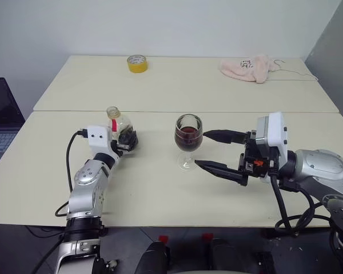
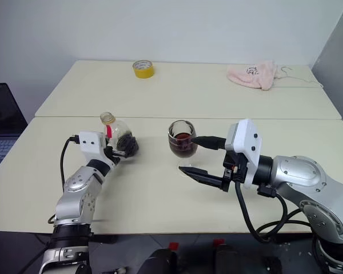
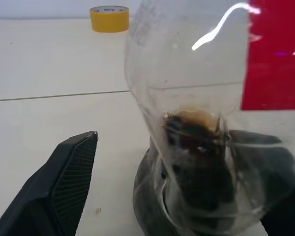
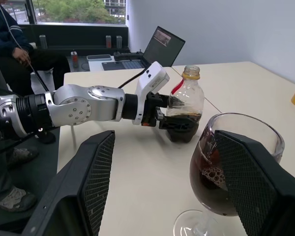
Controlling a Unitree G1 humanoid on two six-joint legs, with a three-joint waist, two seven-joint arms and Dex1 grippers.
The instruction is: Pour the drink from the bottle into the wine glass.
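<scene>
Head view, centre-left: standing upright on pale table (image 1: 160, 188), small clear plastic bottle (image 1: 119, 125), left gripper (image 1: 127, 141) spread around it, likely releasing after pouring. Centre: clear stemmed wine glass (image 1: 188, 137) holding dark drink (image 1: 187, 138).

Right wrist view: right gripper (image 4: 162, 191) gaping beside glass, steadying nothing.

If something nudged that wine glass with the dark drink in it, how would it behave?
The wine glass would probably tip easily: its filled bowl sits high on a thin stem over a small foot. Being clear thin glass, it likely breaks if it falls. The drink would likely slosh and spill on the table.
</scene>
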